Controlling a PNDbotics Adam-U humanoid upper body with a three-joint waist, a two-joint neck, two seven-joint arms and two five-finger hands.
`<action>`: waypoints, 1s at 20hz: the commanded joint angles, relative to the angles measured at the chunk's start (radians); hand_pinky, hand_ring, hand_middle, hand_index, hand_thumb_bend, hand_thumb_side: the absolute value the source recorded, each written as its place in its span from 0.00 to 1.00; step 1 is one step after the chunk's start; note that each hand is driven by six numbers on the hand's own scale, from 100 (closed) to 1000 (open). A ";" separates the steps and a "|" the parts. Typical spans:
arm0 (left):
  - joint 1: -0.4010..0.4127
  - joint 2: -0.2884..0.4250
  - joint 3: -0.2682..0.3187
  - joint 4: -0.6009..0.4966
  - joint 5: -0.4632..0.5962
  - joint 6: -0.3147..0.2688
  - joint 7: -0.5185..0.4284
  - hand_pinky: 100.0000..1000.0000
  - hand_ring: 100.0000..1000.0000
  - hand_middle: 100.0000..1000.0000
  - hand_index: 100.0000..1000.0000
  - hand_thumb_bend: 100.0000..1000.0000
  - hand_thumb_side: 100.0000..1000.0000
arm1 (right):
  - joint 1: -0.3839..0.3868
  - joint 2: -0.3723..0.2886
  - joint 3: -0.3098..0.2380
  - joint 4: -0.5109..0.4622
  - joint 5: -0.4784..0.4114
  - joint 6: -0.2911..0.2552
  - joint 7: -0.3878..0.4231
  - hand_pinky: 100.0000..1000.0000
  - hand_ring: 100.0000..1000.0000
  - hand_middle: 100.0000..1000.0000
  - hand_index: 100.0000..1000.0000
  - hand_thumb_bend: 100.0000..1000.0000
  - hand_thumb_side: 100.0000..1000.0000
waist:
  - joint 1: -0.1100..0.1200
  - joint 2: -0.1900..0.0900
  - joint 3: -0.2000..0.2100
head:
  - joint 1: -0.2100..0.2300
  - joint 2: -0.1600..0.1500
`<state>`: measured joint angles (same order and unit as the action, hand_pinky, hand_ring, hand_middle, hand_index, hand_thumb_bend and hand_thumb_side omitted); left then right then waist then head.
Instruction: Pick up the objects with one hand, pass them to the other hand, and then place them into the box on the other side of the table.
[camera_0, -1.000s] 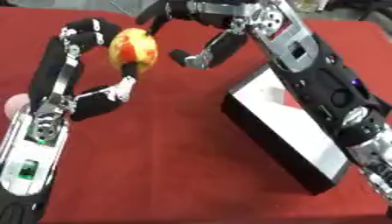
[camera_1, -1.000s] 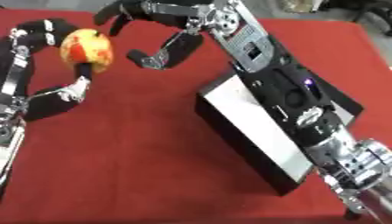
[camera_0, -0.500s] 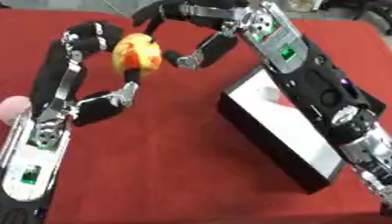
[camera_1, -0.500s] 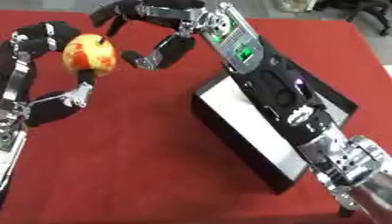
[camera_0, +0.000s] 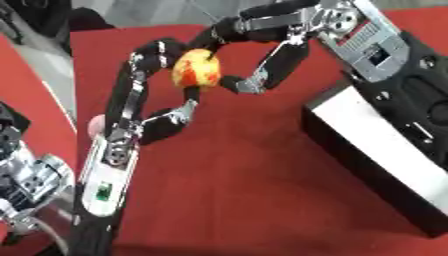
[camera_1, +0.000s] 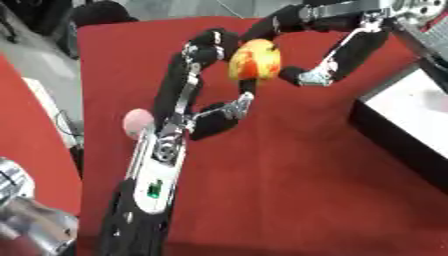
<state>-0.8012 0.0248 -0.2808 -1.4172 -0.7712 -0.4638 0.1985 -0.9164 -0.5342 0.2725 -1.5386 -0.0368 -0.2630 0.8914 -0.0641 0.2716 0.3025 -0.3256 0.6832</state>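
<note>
A round yellow and red fruit (camera_0: 197, 70) hangs above the red table, held from the left by my left hand (camera_0: 133, 87). Its fingers curl over the fruit's top and its thumb (camera_0: 178, 112) bends up under it. My right hand (camera_0: 328, 22) reaches in from the upper right and arches round the fruit. Its fingers (camera_0: 254, 20) lie over the top. Its thumb (camera_1: 328, 65) ends just beside the fruit's right side, with a small gap showing in the right eye view. The black box with a white inside (camera_0: 385, 145) stands at the right, under my right forearm.
A small pink round thing (camera_1: 136, 120) lies on the red cloth (camera_0: 262, 190) just behind my left forearm. The table's left edge runs down the left side, with floor and dark gear beyond it. Open cloth lies between the box and my left arm.
The camera has swung, so the whole picture has shifted right. My right hand has drawn closer round the fruit. The left hand still holds it.
</note>
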 joint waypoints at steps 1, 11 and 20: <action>-0.016 -0.002 0.005 -0.012 -0.010 0.002 0.010 0.83 0.68 0.49 0.50 0.00 0.18 | -0.015 -0.030 -0.013 -0.032 -0.020 0.017 0.015 1.00 0.87 0.89 0.96 0.00 0.16 | -0.003 0.001 -0.002 | 0.005 -0.004; -0.018 -0.014 0.001 -0.006 -0.024 -0.004 0.029 0.83 0.68 0.48 0.50 0.00 0.18 | -0.012 -0.026 -0.002 -0.040 -0.014 0.042 0.016 1.00 0.86 0.88 0.96 0.00 0.26 | -0.004 0.006 0.000 | 0.002 -0.006; -0.021 -0.029 -0.001 0.005 -0.030 -0.009 0.055 0.83 0.68 0.48 0.50 0.00 0.18 | -0.016 -0.013 0.002 -0.021 0.006 0.056 0.016 1.00 0.87 0.85 0.92 0.00 0.35 | -0.006 0.011 0.004 | 0.000 -0.007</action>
<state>-0.8014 0.0038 -0.2812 -1.4007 -0.7984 -0.4716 0.2443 -0.9148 -0.5402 0.2789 -1.5557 -0.0367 -0.2095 0.9063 -0.0641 0.2836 0.3074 -0.3212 0.6832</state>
